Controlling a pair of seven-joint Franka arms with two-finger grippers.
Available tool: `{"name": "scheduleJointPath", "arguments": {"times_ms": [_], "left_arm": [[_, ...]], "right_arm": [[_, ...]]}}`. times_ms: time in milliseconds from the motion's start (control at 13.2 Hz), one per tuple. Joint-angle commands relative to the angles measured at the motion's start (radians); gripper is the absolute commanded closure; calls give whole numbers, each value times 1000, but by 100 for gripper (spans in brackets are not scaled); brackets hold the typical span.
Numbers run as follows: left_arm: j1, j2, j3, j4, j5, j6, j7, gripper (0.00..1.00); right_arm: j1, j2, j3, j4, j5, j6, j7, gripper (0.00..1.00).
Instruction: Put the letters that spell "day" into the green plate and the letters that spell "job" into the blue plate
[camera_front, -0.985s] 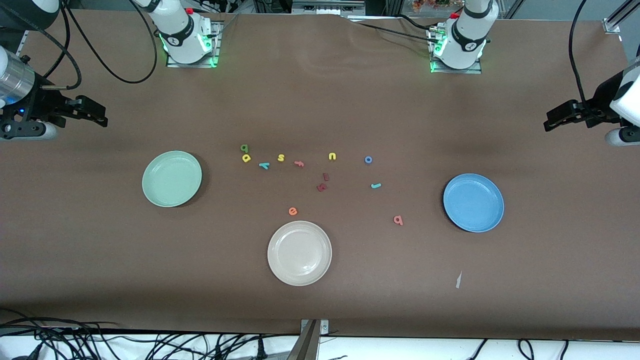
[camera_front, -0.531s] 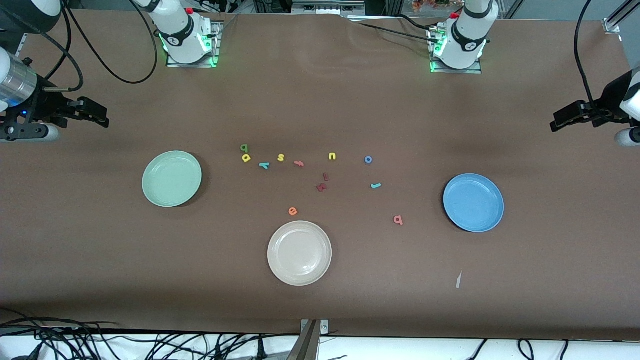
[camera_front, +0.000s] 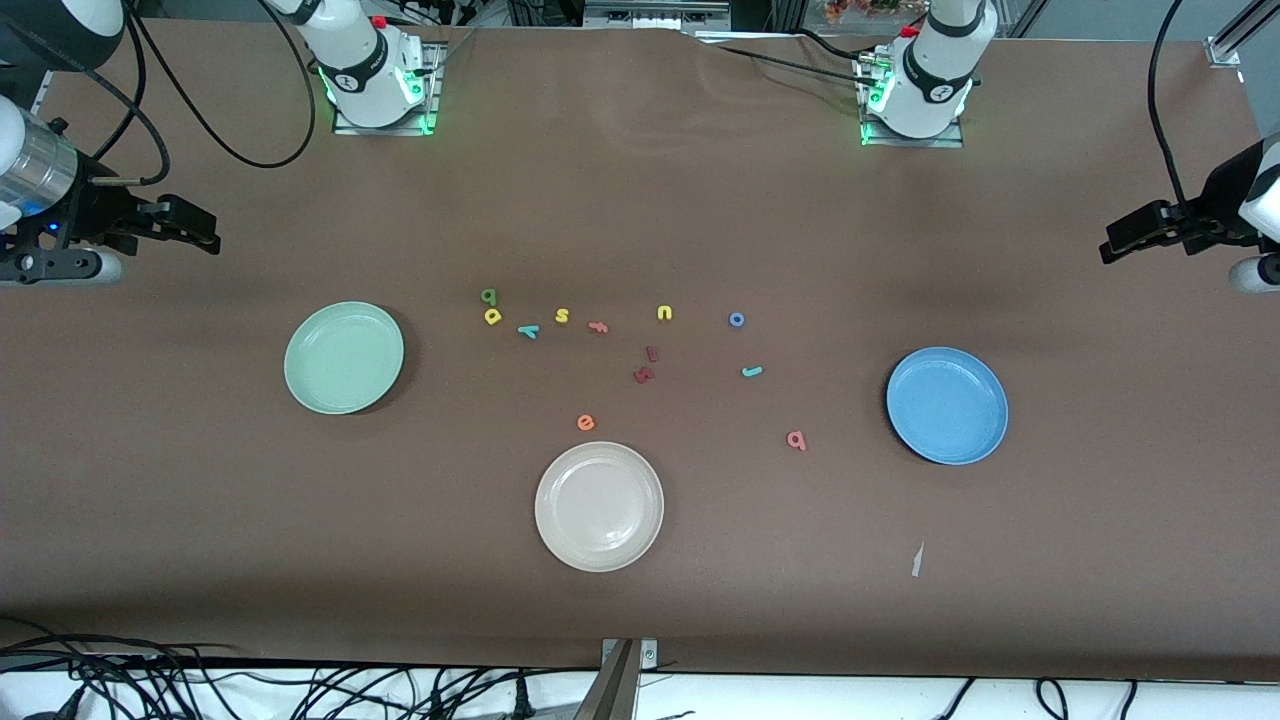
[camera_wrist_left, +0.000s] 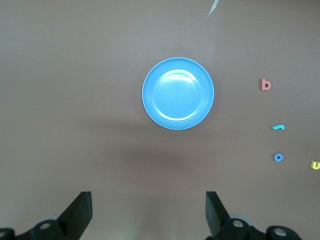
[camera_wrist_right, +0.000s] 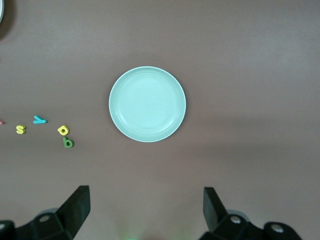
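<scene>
Nothing is sorted yet: the green plate (camera_front: 344, 357) and the blue plate (camera_front: 947, 405) sit bare on the brown desk (camera_front: 640, 200). The small foam letters lie between them, with yellow d (camera_front: 492, 317), green a (camera_front: 489, 296), teal y (camera_front: 528, 331) toward the green plate; ring o (camera_front: 737, 320), hooked j (camera_front: 752, 371), pinkish b (camera_front: 796, 440) toward the blue plate. The left end effector (camera_wrist_left: 149, 215) and the right end effector (camera_wrist_right: 145, 212) hang wide and empty, each above its desk end.

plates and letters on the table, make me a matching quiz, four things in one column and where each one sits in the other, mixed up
Things:
1. beige plate
2. green plate
3. blue ring "o"
4. pinkish-red "b"

Places:
A. toward the right arm's end of the table
B. beside the blue plate, toward the table's middle
C. nearest the front camera of the three plates
D. beside the yellow "u"

Pairs: 1-C, 2-A, 3-D, 4-B
</scene>
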Motion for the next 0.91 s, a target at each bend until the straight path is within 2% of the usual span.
{"name": "scheduleJointPath", "arguments": {"times_ms": [0, 834], "left_arm": [[6, 1, -2, 21, -21, -12, 25, 0], [8, -2, 1, 21, -21, -18, 25, 0]], "right_arm": [[-4, -6, 1, 5, 12, -15, 5, 0], [-4, -6, 1, 2, 12, -27, 2, 0]]}}
